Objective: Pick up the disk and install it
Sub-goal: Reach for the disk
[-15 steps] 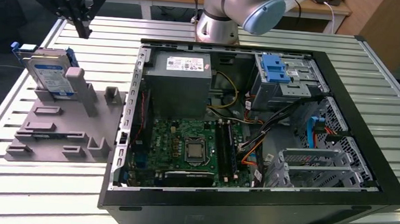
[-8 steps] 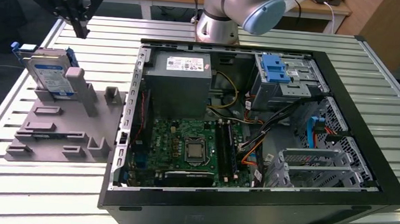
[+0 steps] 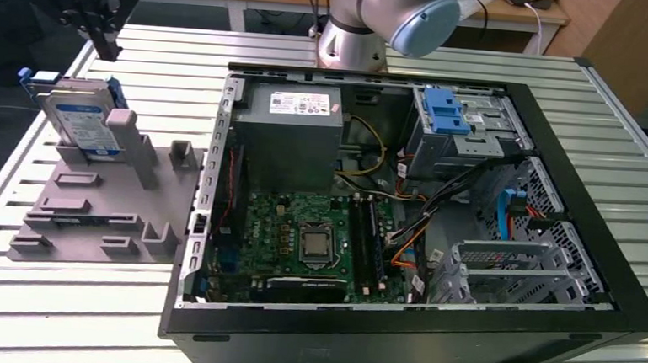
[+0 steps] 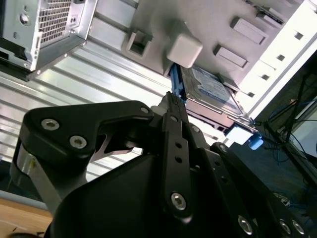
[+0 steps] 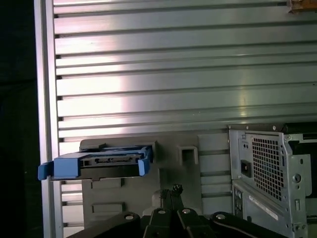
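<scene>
The disk (image 3: 80, 124) stands on edge in a grey moulded holder (image 3: 86, 209) on the slatted table, at the exterior view's left. It is silver-grey with a white-and-blue label and blue rails. My gripper (image 3: 112, 50) hangs in the air above and a little behind it, apart from it. Its fingers are closed together with nothing between them. In the first wrist view the disk (image 5: 106, 163) shows edge-on beyond the gripper (image 5: 173, 190). In the second wrist view the disk (image 4: 210, 87) lies just past the gripper (image 4: 171, 96).
An open computer case (image 3: 588, 274) lies on the table beside the holder, toward the exterior view's right. Inside are a grey power-supply box (image 3: 293, 129), a motherboard (image 3: 309, 240), a metal cage with a blue latch (image 3: 452, 113) and wire bays (image 3: 522, 261). The arm's base (image 3: 349, 40) stands behind the case.
</scene>
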